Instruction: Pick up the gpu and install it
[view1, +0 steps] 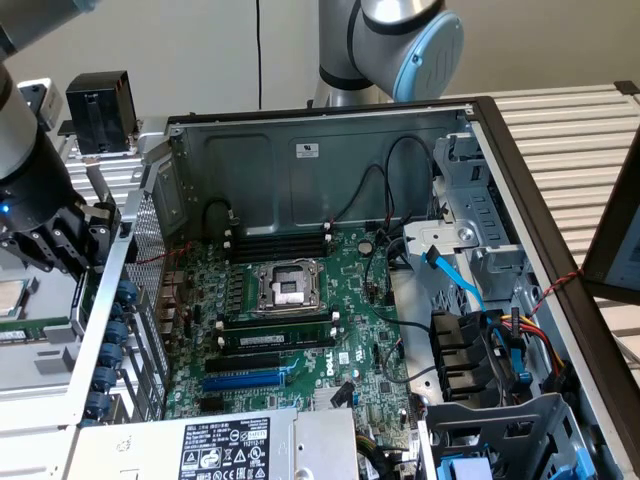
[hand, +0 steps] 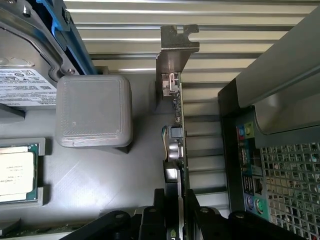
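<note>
The gpu (hand: 179, 125) shows edge-on in the wrist view: a thin green board with small parts along it and a silver end bracket (hand: 172, 55) at its far end. My gripper (hand: 175, 215) is shut on the card, one black finger on each face of its near end. The card stands upright over a grey tray (hand: 100, 180), beside the computer case's rear port panel (hand: 250, 170). In the exterior view my gripper (view1: 85, 235) is at the left, outside the open case (view1: 300, 150). The green motherboard (view1: 300, 320) lies inside, with a blue slot (view1: 245, 378) near its front.
On the tray are a grey square block (hand: 94, 111), a CPU (hand: 15, 175) and a labelled drive (hand: 25, 80). In the case are a power supply (view1: 220, 445), drive bays and cables (view1: 500, 330). A black box (view1: 100, 110) stands behind the gripper.
</note>
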